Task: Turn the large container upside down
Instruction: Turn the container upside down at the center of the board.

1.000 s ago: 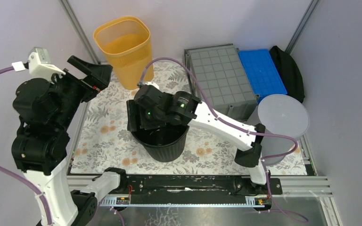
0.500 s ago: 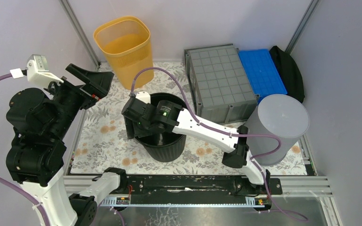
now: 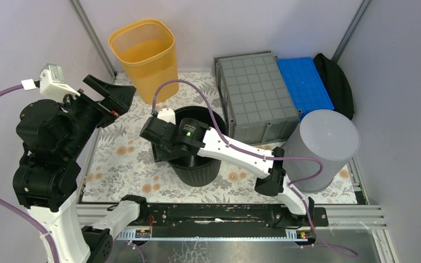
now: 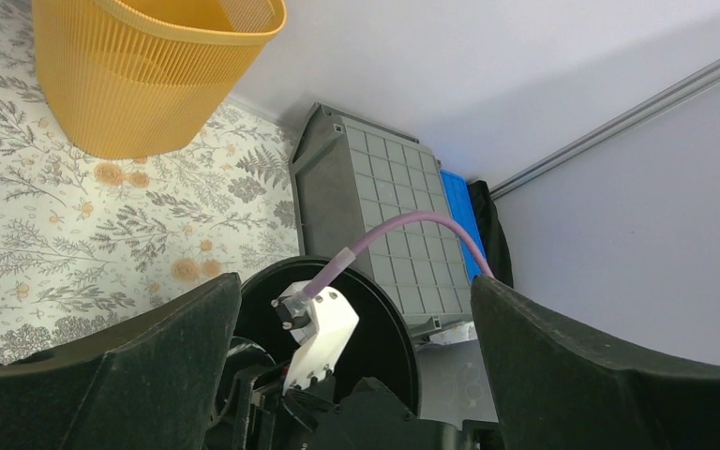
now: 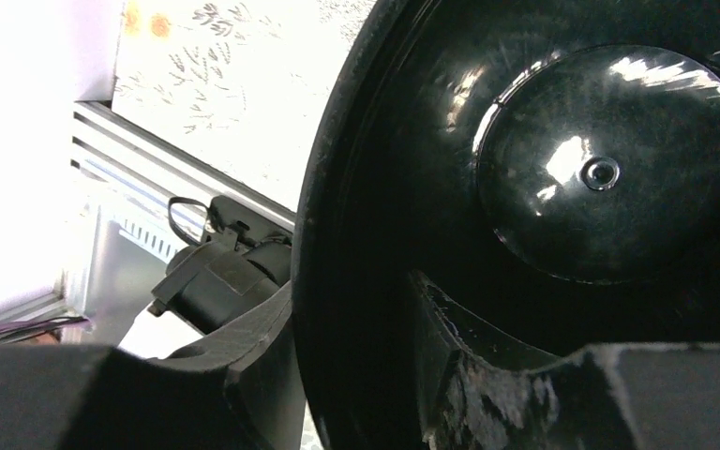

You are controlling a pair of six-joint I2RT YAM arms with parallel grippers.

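Grey crate (image 3: 257,96) lies grid-side up at one o'clock; right fingers (image 5: 234,375) straddle black bin's (image 3: 197,171) rim, grip unclear; left fingers (image 4: 103,384) wide.

From above, the right gripper (image 5: 352,309) is hidden under its own arm (image 3: 241,150), and so is part of the black bin (image 3: 197,171). Its wrist view cuts the fingers off at the bottom, so the hold on the bin's wall is hard to tell. The black thing (image 3: 337,82) behind the blue tray (image 3: 307,82) is half hidden. The yellow basket (image 4: 141,84) is cut off on top.

No writing, label, brand, number or sign is legible on anything in view.
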